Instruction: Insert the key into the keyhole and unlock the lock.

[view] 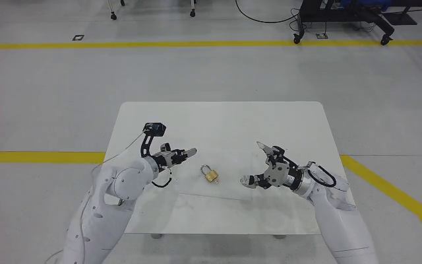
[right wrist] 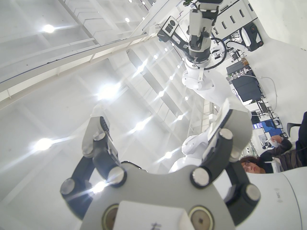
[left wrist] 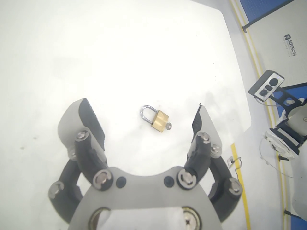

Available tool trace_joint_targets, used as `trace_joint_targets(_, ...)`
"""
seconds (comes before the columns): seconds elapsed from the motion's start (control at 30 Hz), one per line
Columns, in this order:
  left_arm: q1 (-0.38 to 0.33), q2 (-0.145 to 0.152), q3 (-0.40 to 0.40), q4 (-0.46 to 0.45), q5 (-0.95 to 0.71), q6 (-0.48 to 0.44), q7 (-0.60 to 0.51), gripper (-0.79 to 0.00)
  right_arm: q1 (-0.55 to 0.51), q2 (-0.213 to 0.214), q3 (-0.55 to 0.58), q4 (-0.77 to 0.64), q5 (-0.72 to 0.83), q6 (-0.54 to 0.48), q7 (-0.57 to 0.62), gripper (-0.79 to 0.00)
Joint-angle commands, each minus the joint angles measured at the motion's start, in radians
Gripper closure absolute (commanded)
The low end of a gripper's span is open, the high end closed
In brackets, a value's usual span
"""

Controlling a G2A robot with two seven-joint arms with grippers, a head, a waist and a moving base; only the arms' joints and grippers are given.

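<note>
**A:** Top view, entries?

**B:** Item one: bench (view: pixel 277 119), white, centre of frame. Item two: padlock (view: pixel 210 174), brass, lying flat at lower centre. Item three: left gripper (view: pixel 184 154), just left of the padlock, apart from it. Item four: right gripper (view: pixel 254 164), right of centre and farther off, spread wide, holding nothing.

**A:** Left wrist view?

**B:** Left gripper (left wrist: pixel 141 104), fingers (left wrist: pixel 92 118) wide and empty. The padlock (left wrist: pixel 156 118) lies on the bench between and beyond the tips, untouched. The key (left wrist: pixel 169 126) juts from the end of the brass body, opposite the shackle (left wrist: pixel 144 111). The shackle looks raised out of the body.

**A:** Right wrist view?

**B:** Right gripper (right wrist: pixel 164 113), fingers (right wrist: pixel 100 130) wide and empty, facing the ceiling and away from the bench.

**A:** Step in hand?

**B:** Judged: insertion and turning both look done. The shackle reads as popped open.

**A:** Next move calls for?

**B:** Probably both arms drawing back from the padlock, leaving it where it lies.
</note>
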Motion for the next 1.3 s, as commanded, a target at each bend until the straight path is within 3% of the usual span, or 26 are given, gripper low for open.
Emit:
trace_joint_targets(0.0, 0.030, 0.010, -0.058, -0.022, 0.040, 0.010, 0.024, -0.785, 0.000, 0.000, 0.000, 0.000, 0.000, 0.000, 0.000, -0.785)
trace_joint_targets(0.17, 0.052, 0.018, -0.186, 0.053, -0.081, -0.022, 0.132, -0.785, 0.000, 0.000, 0.000, 0.000, 0.000, 0.000, 0.000, -0.785)
trace_joint_targets(0.47, 0.051, 0.018, -0.193, 0.064, -0.099, -0.029, 0.135, -0.785, -0.002, -0.001, -0.002, -0.002, 0.001, -0.010, -0.010, -0.785)
trace_joint_targets(0.53, 0.051, 0.018, -0.193, 0.064, -0.099, -0.029, 0.135, -0.785, 0.002, 0.000, 0.011, -0.010, -0.014, -0.090, -0.044, -0.785)
trace_joint_targets(0.73, 0.020, 0.006, -0.161, 0.067, -0.044, 0.071, 0.337, -0.785, -0.110, 0.011, 0.171, -0.052, -0.055, -0.481, -0.100, -0.785)
trace_joint_targets(0.9, -0.006, -0.004, -0.164, 0.075, -0.078, 0.067, 0.482, -0.785, -0.201, 0.015, 0.279, -0.149, -0.186, -0.723, -0.274, -0.785)
trace_joint_targets(1.1, -0.027, -0.007, -0.158, 0.089, -0.066, 0.101, 0.497, -0.785, -0.211, 0.019, 0.338, -0.269, -0.409, -0.775, -0.518, -0.785)
trace_joint_targets(1.27, -0.027, -0.007, -0.158, 0.089, -0.065, 0.102, 0.497, -0.785, -0.211, 0.019, 0.338, -0.288, -0.440, -0.781, -0.534, -0.785)
